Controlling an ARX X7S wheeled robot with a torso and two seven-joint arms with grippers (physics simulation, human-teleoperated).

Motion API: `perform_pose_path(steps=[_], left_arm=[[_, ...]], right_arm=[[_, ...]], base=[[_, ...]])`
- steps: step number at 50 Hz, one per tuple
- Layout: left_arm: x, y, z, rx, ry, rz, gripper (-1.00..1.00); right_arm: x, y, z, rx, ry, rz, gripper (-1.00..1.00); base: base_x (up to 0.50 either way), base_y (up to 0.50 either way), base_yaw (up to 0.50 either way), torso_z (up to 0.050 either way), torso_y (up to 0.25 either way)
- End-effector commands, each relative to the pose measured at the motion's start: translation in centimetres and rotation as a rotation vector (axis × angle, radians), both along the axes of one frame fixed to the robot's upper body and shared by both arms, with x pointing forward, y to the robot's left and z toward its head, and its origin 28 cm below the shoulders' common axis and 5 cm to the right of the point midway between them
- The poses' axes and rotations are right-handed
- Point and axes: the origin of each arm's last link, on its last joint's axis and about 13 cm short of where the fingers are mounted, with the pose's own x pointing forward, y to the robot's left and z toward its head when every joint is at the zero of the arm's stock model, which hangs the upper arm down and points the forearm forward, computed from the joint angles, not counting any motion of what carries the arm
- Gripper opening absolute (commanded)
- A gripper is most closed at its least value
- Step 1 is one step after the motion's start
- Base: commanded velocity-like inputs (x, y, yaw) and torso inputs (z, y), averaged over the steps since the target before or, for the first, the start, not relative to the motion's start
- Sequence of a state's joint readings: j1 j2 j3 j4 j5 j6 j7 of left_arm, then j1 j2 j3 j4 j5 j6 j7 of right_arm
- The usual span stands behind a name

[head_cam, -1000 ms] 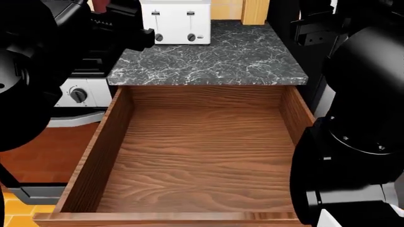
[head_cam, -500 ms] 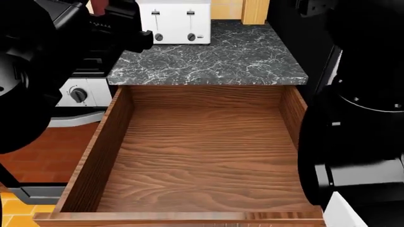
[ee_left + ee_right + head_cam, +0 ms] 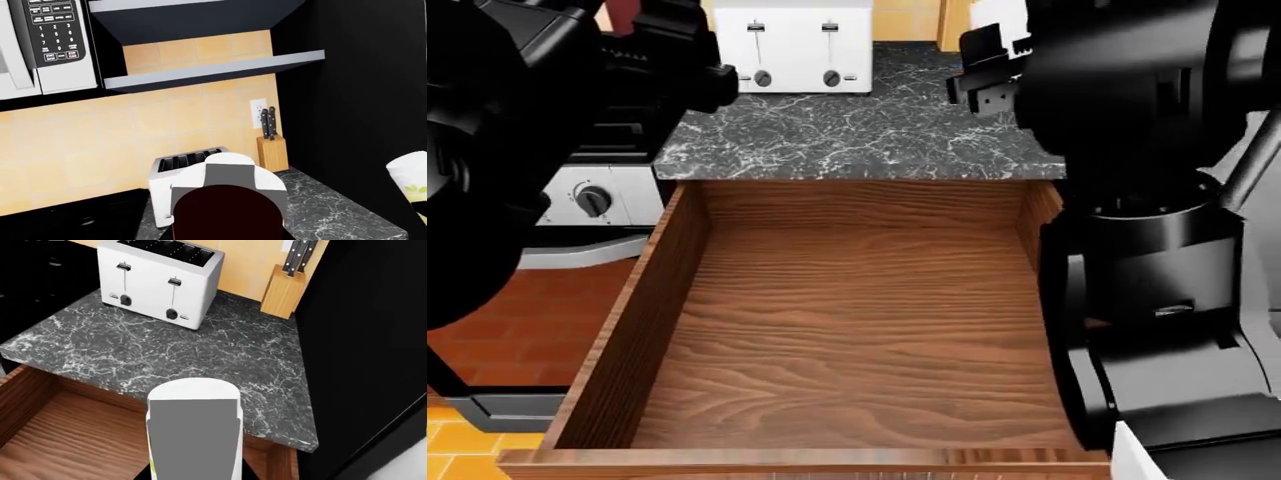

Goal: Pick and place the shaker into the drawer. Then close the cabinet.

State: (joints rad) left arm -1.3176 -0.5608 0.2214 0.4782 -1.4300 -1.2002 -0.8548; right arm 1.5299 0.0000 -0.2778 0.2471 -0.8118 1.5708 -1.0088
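Observation:
The drawer (image 3: 627, 330) of reddish-brown wood stands pulled out below the counter, its floor bare; a corner of it shows in the right wrist view (image 3: 60, 440). The shaker (image 3: 412, 172), a small white piece with a green leaf print, hangs in the air above the counter's right end, and its white top shows in the head view (image 3: 1001, 14). My right gripper (image 3: 988, 65) is shut on it above the counter's back right; its jaws are hidden in the right wrist view (image 3: 193, 460). My left gripper (image 3: 718, 75) hovers at the counter's left, its jaws hidden behind a dark red mass (image 3: 227, 215).
A white toaster (image 3: 794, 45) stands at the back of the dark marble counter (image 3: 868, 130), with a wooden knife block (image 3: 283, 292) to its right. A stove knob (image 3: 591, 200) is left of the drawer. A tall black cabinet (image 3: 367, 340) walls the right side. A microwave (image 3: 40, 45) hangs above.
My right arm has swung down and leftward, bringing its gripper from the view's top edge to above the counter's back right. The left arm has barely moved. The drawer is unchanged.

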Motion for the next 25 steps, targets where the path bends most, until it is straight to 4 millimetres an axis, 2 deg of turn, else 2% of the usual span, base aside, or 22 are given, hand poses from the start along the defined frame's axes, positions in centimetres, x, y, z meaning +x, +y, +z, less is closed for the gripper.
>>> perform_pose_path(steps=[1,9,17,25], left_arm=[[0.1,0.2,0.1,-0.011,-0.002,0.009,-1.0],[0.1,0.1,0.0,-0.009,-0.001,0.006,-1.0],[0.0,0.0,0.0,-0.009,0.001,0.01,-1.0],[0.0,-0.1,-0.2,-0.008,0.006,0.011,-1.0]], right_arm=[[2.3,1.3,-3.6,-0.039,0.206,0.065,-1.0],[3.1,1.7,-6.5,-0.048,0.324,0.103,-1.0],[3.2,1.6,-8.0,-0.024,0.386,0.139,-1.0],[3.2,2.0,-11.5,-0.031,0.481,0.172,-1.0]], base=[[0.0,0.0,0.0,0.0,0.0],[0.0,0.0,0.0,0.001,0.001],[0.0,0.0,0.0,0.0,0.0],[0.0,0.0,0.0,0.0,0.001]])
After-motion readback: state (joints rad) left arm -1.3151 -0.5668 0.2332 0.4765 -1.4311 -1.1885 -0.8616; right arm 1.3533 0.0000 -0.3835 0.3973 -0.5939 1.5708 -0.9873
